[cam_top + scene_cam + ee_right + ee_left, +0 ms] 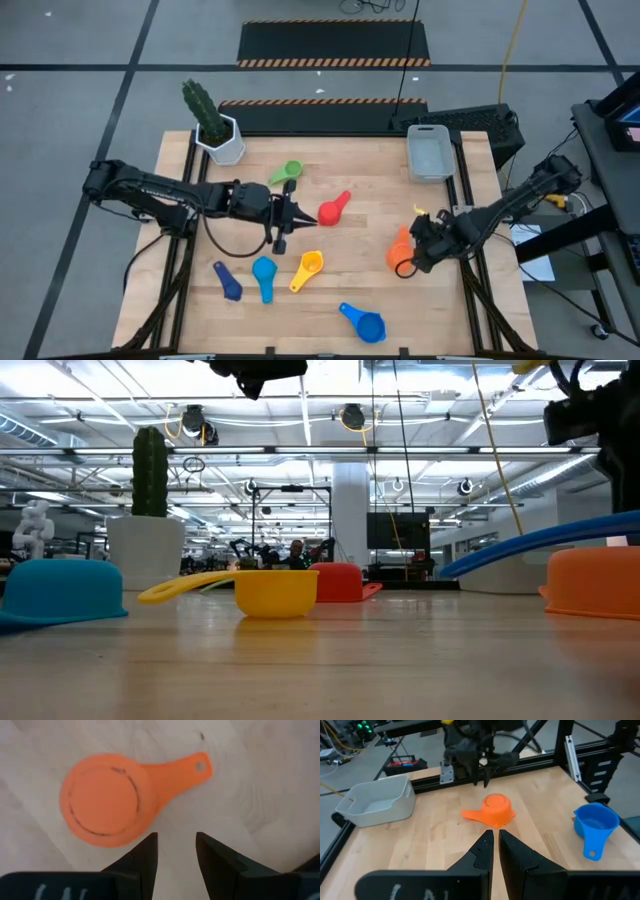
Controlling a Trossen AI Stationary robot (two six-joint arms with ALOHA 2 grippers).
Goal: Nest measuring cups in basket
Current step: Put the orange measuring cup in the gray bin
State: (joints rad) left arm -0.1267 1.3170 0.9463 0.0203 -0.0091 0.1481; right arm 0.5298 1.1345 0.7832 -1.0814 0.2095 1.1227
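Blue cup [364, 323] nearest; seven measuring cups [307, 271], one basket [431, 152].

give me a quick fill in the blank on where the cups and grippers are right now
1. The basket holds ____ measuring cups.
2. The orange cup lies ____ side down on the table.
3. The right gripper, fingers apart, hangs over the ____ cup.
4. The left gripper points at the ____ cup.

Missing words: no; open; orange; red

7 cups [335, 208] scattered on table, orange [102, 800] upside down; basket [431, 153] empty, far-right corner
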